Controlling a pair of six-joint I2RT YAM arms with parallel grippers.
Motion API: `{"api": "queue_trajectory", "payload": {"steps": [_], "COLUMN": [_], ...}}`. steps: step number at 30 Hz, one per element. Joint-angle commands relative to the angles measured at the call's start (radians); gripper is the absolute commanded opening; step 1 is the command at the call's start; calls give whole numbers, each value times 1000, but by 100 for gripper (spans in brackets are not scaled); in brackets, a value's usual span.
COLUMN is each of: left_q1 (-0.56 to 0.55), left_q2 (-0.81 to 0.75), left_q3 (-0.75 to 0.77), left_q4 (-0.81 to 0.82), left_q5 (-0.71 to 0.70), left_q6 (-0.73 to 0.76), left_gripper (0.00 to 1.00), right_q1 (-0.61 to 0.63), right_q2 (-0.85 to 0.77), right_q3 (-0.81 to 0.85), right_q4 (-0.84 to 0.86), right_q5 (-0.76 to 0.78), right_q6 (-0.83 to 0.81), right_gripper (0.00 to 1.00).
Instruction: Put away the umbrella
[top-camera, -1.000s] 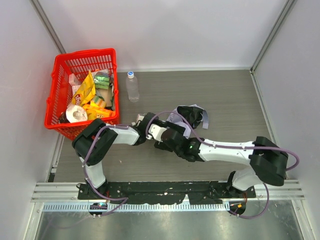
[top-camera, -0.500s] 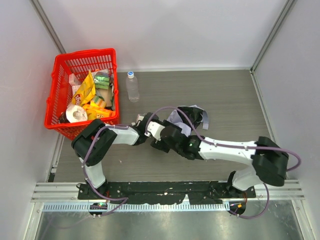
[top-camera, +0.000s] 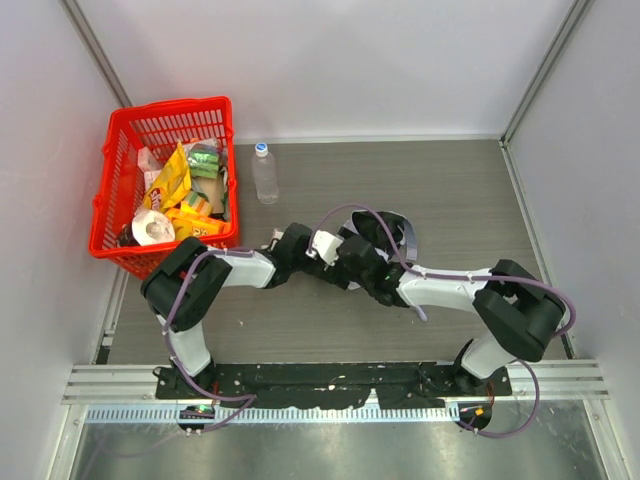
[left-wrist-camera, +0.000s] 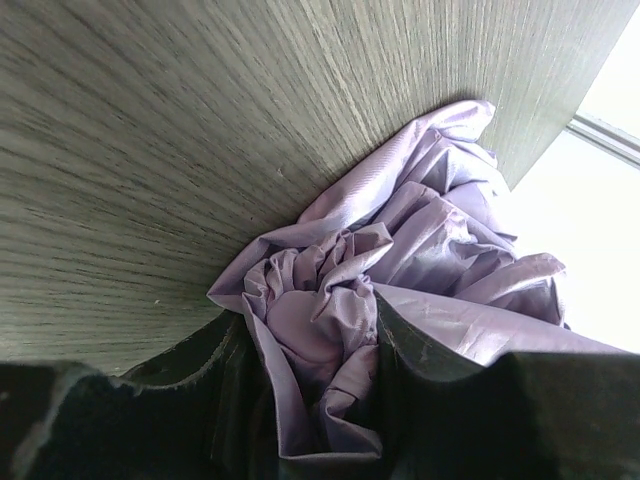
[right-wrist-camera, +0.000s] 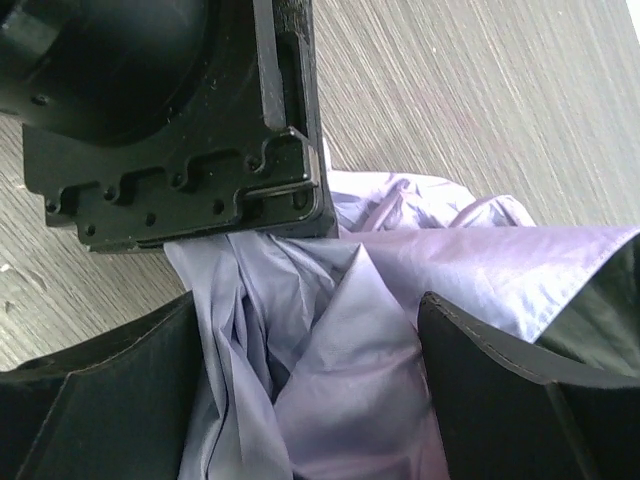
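On table (top-camera: 450, 190), gathering stage: umbrella (left-wrist-camera: 400, 250) pinched in left gripper (left-wrist-camera: 315, 380); right gripper (right-wrist-camera: 310, 395) gaping astride it; next, probably shut right, bunch fabric tighter.

Count, this moment. On the table (top-camera: 450, 190): 1 umbrella (left-wrist-camera: 430, 270), 1 clear bottle (top-camera: 265, 174), 1 red basket (top-camera: 170, 108). In the basket: 2 yellow packets (top-camera: 170, 180) at least, 1 white roll (top-camera: 152, 228), 1 green packet (top-camera: 205, 160); the other contents are too jumbled to count. Arms: 2. Pincers: 2, left pincer (left-wrist-camera: 320, 410) and right pincer (right-wrist-camera: 310, 400).
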Motion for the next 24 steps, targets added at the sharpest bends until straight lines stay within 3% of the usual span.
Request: {"api": "queue_trajectory", "payload": {"steps": [1, 8, 11, 15, 19, 24], "left_q1": [-15, 14, 20, 31, 37, 42], "left_q2": [-13, -22, -53, -73, -125, -142], "left_q3": [-56, -71, -67, -49, -67, -98], "left_q4": [-137, -88, -120, -155, -218, -198], "left_q5": [-9, 10, -12, 11, -9, 0], "left_q6": [65, 120, 155, 181, 191, 171], "left_gripper": [0, 0, 0, 0, 0, 0], "right_q1": [-90, -167, -170, -170, -158, -149], "right_q2": [62, 82, 100, 110, 152, 226], "right_q3": [8, 63, 118, 121, 139, 188], "right_q4": [-26, -155, -284, -287, -344, -398], "right_q5": [-57, -145, -145, -151, -99, -89], "right_q6": [73, 124, 163, 300, 331, 331], "right_gripper": [86, 81, 81, 81, 81, 61]}}
